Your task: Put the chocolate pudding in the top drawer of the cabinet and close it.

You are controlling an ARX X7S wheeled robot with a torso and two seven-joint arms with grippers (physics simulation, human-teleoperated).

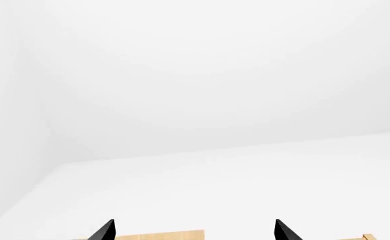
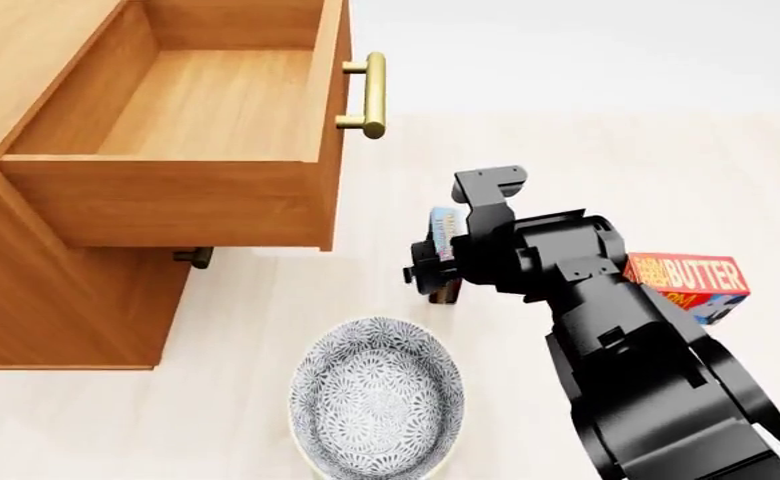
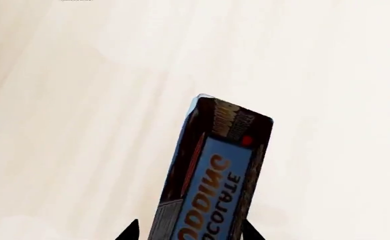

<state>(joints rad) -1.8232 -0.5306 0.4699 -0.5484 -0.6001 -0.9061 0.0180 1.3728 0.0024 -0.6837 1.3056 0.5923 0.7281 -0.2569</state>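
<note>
My right gripper point(image 3: 189, 233) is shut on the chocolate pudding point(image 3: 216, 170), a thin blue box with a dark brown end, one finger on each side. In the head view the gripper point(image 2: 433, 268) holds the pudding point(image 2: 446, 226) over the pale floor, right of the cabinet point(image 2: 57, 300) and below its brass handle point(image 2: 367, 95). The top drawer point(image 2: 190, 200) is pulled out and empty. My left gripper point(image 1: 195, 232) is open and empty; it faces white walls with a strip of light wood point(image 1: 148, 236) just beyond its tips. It is out of the head view.
A grey patterned bowl point(image 2: 377, 395) sits on the floor in front of me, below the pudding. A red-orange butter box point(image 2: 688, 278) lies to the right behind my right arm. A dark handle point(image 2: 193, 257) shows under the open drawer.
</note>
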